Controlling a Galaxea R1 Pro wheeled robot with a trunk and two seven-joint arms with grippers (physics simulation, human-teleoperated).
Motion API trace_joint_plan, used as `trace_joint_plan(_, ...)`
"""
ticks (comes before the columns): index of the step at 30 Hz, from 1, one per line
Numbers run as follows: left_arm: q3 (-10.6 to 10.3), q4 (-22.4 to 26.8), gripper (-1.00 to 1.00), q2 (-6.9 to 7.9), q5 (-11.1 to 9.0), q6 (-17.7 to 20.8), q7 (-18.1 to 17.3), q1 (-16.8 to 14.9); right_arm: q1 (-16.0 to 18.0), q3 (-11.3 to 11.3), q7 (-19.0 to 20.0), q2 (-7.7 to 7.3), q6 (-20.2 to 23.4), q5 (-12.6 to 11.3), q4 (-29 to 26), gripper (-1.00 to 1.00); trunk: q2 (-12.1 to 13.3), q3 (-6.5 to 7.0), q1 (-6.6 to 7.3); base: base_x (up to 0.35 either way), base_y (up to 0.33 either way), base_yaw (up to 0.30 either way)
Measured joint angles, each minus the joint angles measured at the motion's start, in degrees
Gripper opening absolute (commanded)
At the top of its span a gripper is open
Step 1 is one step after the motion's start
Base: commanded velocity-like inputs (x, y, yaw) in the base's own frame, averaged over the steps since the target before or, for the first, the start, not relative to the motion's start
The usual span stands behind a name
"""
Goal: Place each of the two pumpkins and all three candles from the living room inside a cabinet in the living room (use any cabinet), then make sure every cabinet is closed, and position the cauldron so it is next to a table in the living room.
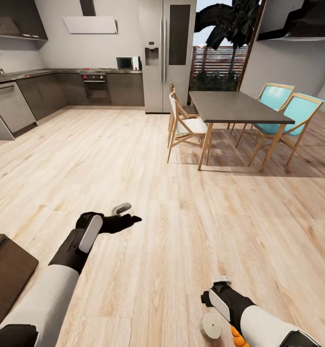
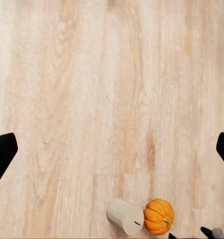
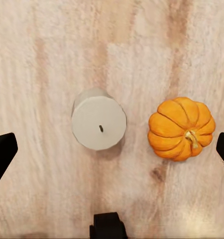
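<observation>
The right gripper (image 1: 219, 284) hung low over the pale wood plank floor (image 1: 181, 217), its fingers spread wide, directly above a squat beige flat-topped candle (image 3: 99, 123) and a small ribbed orange pumpkin (image 3: 181, 128) standing just beside each other on the boards. The left gripper (image 1: 128, 219) reached forward, jaws also wide and empty. Beyond stood a dark grey dining table (image 1: 234, 106) with turquoise chairs (image 1: 297, 113).

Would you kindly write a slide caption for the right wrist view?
Right wrist camera looks straight down on a candle and a pumpkin standing apart on the wood floor.
</observation>
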State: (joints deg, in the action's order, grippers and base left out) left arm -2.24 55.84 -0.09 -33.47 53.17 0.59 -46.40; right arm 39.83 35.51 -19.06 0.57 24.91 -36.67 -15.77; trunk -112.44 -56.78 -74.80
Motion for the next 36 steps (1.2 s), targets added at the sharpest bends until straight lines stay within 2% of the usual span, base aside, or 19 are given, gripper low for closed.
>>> trace_joint_plan(2, 1.9, 3.5, 1.0, -0.03, -2.8, 0.6, 0.0, 0.0, 1.0, 0.0, 0.0, 0.1, 0.8, 0.1, 0.0, 1.0, 0.0, 0.0, 0.0, 0.0, 0.0, 0.0)
trace_joint_plan(5, 3.1, 6.9, 1.0, 0.47, -9.9, 1.0, -0.1, 0.0, 2.8, -0.1, -1.3, 0.38, 2.6, -0.1, 0.2, 1.0, 0.0, 0.0, 0.0, 0.0, 0.0, 0.0)
trace_joint_plan(6, 3.2, 11.3, 1.0, 1.63, -17.5, 1.0, -0.1, 0.0, 4.1, -0.2, -3.1, 0.42, 3.7, -0.2, 0.3, 1.0, 0.0, 0.01, 0.01, 0.0, 0.0, 0.0)
trace_joint_plan(9, 3.2, 15.5, 1.0, 2.67, -20.0, 1.0, -0.1, 0.4, 4.6, -0.4, -3.4, 0.19, 3.9, -0.2, 0.1, 1.0, 0.0, 0.0, 0.0, 0.0, 0.0, 0.0)
trace_joint_plan(12, 3.8, 18.0, 1.0, 3.63, -21.3, 1.0, -0.1, 1.0, 5.5, -0.6, -3.2, 0.09, 3.9, -0.3, 0.1, 1.0, 0.0, 0.0, 0.0, 0.0, 0.0, 0.0)
trace_joint_plan(14, 4.0, 18.8, 1.0, 4.02, -24.2, 1.1, 0.0, 1.3, 6.0, -0.7, -2.9, 0.1, 3.9, -0.4, 0.0, 1.0, -0.8, -0.36, -0.44, 0.0, 0.0, 0.0)
trace_joint_plan(15, 4.1, 18.8, 1.0, 4.03, -25.1, 1.1, 0.0, 1.4, 6.1, -0.8, -2.7, 0.14, 3.9, -0.4, 0.0, 1.0, -1.2, -0.54, -0.66, 0.0, 0.0, 0.0)
trace_joint_plan(18, 4.0, 18.9, 1.0, 4.01, -26.3, 1.1, 0.0, 1.5, 6.2, -0.8, -0.6, 0.2, 3.8, -0.4, 0.1, 1.0, -2.4, -1.08, -1.32, 0.0, 0.0, 0.0)
trace_joint_plan(21, 4.0, 18.9, 1.0, 4.03, -26.6, 1.1, 0.0, 1.6, 6.2, -0.8, 2.5, 0.23, 3.7, -0.3, 0.1, 1.0, -3.6, -1.62, -1.97, 0.0, 0.0, 0.0)
trace_joint_plan(24, 4.0, 18.8, 1.0, 3.99, -26.6, 1.1, 0.0, 1.7, 6.2, -0.8, 4.0, 0.25, 3.6, -0.2, 0.1, 1.0, -4.8, -2.16, -2.63, 0.0, 0.0, 0.0)
trace_joint_plan(29, 3.9, 18.7, 1.0, 3.81, -26.6, 1.1, 0.0, 1.8, 6.2, -0.8, 4.4, 0.05, 2.5, -0.2, 0.1, 1.0, -6.8, -3.05, -3.73, 0.0, 0.0, 0.0)
trace_joint_plan(34, 3.9, 18.6, 1.0, 3.7, -26.7, 1.1, 0.0, 1.8, 6.2, -0.7, 4.4, -0.44, -2.4, -0.2, 0.2, 1.0, -8.8, -3.95, -4.83, 0.0, 0.0, 0.0)
trace_joint_plan(36, 3.9, 18.5, 1.0, 3.71, -26.7, 1.1, 0.0, 1.8, 6.2, -0.7, 4.4, -0.54, -3.2, -0.3, 0.2, 1.0, -9.6, -4.31, -5.27, 0.0, 0.0, 0.0)
